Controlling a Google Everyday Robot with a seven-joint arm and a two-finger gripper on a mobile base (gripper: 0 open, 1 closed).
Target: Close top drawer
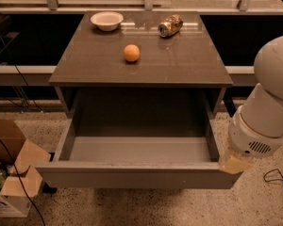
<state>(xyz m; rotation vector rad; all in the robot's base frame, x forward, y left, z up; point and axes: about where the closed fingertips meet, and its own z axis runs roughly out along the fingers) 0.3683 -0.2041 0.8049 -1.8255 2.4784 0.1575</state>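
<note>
The top drawer [132, 177] is a wide grey box drawer, pulled far out from under the tabletop [179, 65]. Its inside shows nothing in it. Its plain flat front panel faces the camera low in the view. My gripper [234, 164] hangs below the big white arm housing [266, 112] at the right. Its yellowish tip sits right at the right front corner of the drawer, at the level of the front panel's top edge. Whether it touches the panel does not show.
On the tabletop stand a white bowl [107, 20], an orange [131, 52] and a crushed can [170, 25] lying on its side. An open cardboard box [9, 168] sits on the floor at the left. A cable [273, 175] lies on the floor at the right.
</note>
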